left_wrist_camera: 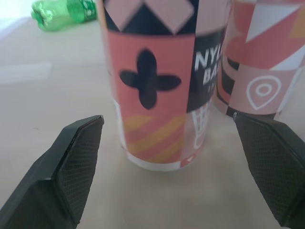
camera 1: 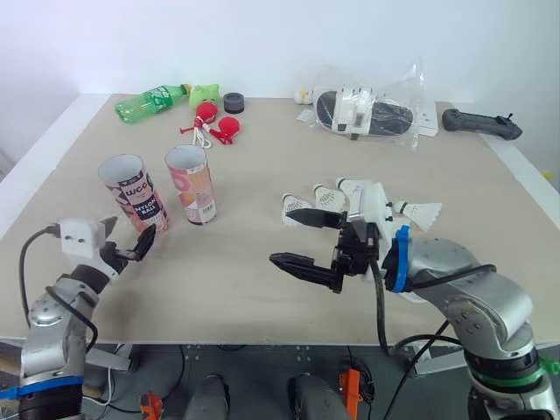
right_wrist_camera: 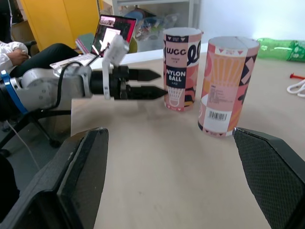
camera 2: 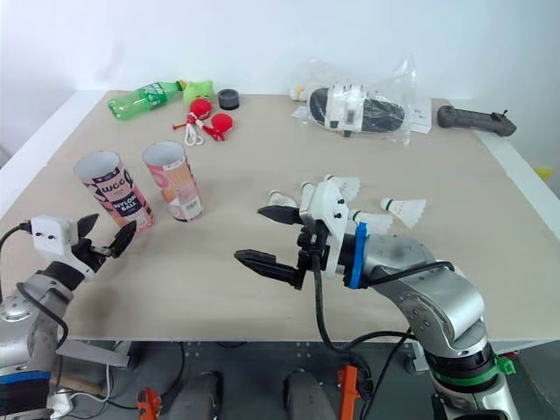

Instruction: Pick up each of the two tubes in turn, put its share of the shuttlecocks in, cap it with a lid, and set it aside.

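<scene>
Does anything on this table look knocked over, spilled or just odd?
Nothing looks damaged or spilled. The green bottle lies on its side at the far left, and the shuttlecocks lie loose beside the right tool. Both tubes stand upright and open.

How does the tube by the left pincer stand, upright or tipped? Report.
Upright. The tube stands on its base on the table, open mouth up, no lid on.

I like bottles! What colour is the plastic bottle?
The plastic bottle is green, clearest in the left eye view.
</scene>
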You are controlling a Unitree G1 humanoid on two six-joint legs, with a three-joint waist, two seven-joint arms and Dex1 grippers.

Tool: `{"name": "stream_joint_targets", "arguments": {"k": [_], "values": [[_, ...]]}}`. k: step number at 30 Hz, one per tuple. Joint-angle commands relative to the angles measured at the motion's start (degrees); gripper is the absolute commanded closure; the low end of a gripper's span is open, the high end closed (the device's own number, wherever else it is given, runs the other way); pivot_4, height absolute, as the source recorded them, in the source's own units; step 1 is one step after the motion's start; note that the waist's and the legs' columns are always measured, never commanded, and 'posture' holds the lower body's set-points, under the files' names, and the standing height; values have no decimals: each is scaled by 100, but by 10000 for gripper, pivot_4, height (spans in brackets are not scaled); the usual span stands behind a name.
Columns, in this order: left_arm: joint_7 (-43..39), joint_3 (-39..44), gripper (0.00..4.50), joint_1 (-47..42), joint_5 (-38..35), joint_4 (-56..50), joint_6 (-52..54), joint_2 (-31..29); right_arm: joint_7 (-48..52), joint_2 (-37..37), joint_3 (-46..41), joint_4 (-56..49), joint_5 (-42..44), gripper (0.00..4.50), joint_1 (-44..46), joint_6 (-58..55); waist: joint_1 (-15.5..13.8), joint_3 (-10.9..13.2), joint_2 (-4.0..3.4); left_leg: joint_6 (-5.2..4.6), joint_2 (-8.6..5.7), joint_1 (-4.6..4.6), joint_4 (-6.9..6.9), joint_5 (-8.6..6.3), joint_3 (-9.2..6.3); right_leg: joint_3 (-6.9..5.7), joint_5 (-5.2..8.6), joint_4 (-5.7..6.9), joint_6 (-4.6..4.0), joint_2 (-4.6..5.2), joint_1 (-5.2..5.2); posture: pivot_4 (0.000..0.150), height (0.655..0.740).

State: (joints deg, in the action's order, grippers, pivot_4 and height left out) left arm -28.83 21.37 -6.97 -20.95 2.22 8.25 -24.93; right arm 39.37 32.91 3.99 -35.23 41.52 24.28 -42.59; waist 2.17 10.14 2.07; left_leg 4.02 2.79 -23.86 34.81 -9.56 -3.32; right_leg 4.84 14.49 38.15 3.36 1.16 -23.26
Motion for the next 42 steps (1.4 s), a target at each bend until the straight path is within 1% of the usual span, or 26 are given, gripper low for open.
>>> {"name": "stream_joint_targets", "arguments": {"k": [1, 6, 12, 21, 25, 27, 29, 31, 32, 35, 38, 40, 42], "values": [[82, -54, 0, -186, 162, 303, -336, 21, -62, -69, -14, -92, -21, 475, 176, 98, 0, 0, 0, -1, 1, 0, 0, 1, -1, 0, -1, 0, -1, -2, 0, 1500, 7400], [217, -264, 0, -802, 432, 1260, -776, 101, -126, -182, 68, -23, -86, 475, 235, 119, -2, 0, 1, -3, 3, -1, 2, 2, -2, -1, -5, 0, -1, -5, 0, 1500, 7400], [200, -418, 0, -1518, 563, 2328, -1358, 220, -106, -237, 96, -2, -167, 475, 261, 100, -16, 0, 0, -4, 3, -7, 8, 7, -5, -2, -14, -1, 5, -7, 0, 1500, 7400], [108, -484, 0, -2155, 632, 3536, -1976, 206, -143, -248, 57, -62, -147, 475, 283, 27, -14, 0, 0, -5, 3, -8, 7, 7, -7, -2, -14, 0, 5, -8, -1, 1500, 7400], [57, -481, 0, -2346, 634, 3856, -2152, 194, -159, -248, 55, -67, -139, 475, 290, 14, -13, 0, 0, -4, 3, -8, 8, 8, -7, -2, -16, 0, 8, -7, 0, 1500, 7400], [36, -482, 0, -2398, 635, 3954, -2227, 202, -165, -248, 58, -66, -137, 475, 294, 9, -13, 0, 0, -4, 3, -8, 8, 8, -6, -2, -16, 0, 8, -7, 0, 1500, 7400], [25, -476, 5248, -2429, 625, 4021, -2279, 215, -171, -247, 58, -68, -134, 0, 296, 4, -12, 0, 0, -4, 3, -8, 7, 8, -7, -2, -16, 0, 8, -7, 0, 1500, 7400], [2, -499, 12063, -2448, 629, 4070, -2301, 227, -175, -241, 55, -73, -128, 0, 292, 2, -12, 0, 0, -4, 3, -8, 8, 8, -7, -2, -16, 0, 8, -7, 0, 1500, 7400], [-5, -514, 13336, -2456, 634, 4088, -2286, 232, -179, -240, 54, -77, -123, 0, 292, -1, -12, 0, 0, -4, 3, -8, 8, 8, -6, -2, -16, 0, 8, -7, 0, 1500, 7400], [1, -515, 13336, -2442, 631, 4086, -2300, 243, -191, -238, 50, -92, -105, 0, 295, -14, -11, 0, 0, -4, 3, -8, 8, 8, -7, -2, -16, 0, 9, -7, 1, 1500, 7400], [28, -395, 13336, -2267, 528, 3822, -2267, 178, -200, -221, 20, -138, -62, 0, 280, -53, -10, 0, 0, -4, 3, -8, 8, 8, -7, -2, -16, 0, 9, -7, 0, 1500, 7400], [-57, -307, 13336, -1979, 403, 3355, -2154, 72, -183, -160, -68, -204, 18, 0, 217, -101, 2, 0, 0, -4, 3, -9, 7, 8, -7, -1, -16, -1, 9, -7, 0, 1500, 7400], [-206, -244, 13336, -1511, 242, 2563, -1881, -119, -128, -24, -243, -248, 134, 0, 109, -156, 61, 0, 0, -3, 5, -12, 4, 8, -3, 4, -14, -1, 8, -6, -5, 1500, 7400]]}}
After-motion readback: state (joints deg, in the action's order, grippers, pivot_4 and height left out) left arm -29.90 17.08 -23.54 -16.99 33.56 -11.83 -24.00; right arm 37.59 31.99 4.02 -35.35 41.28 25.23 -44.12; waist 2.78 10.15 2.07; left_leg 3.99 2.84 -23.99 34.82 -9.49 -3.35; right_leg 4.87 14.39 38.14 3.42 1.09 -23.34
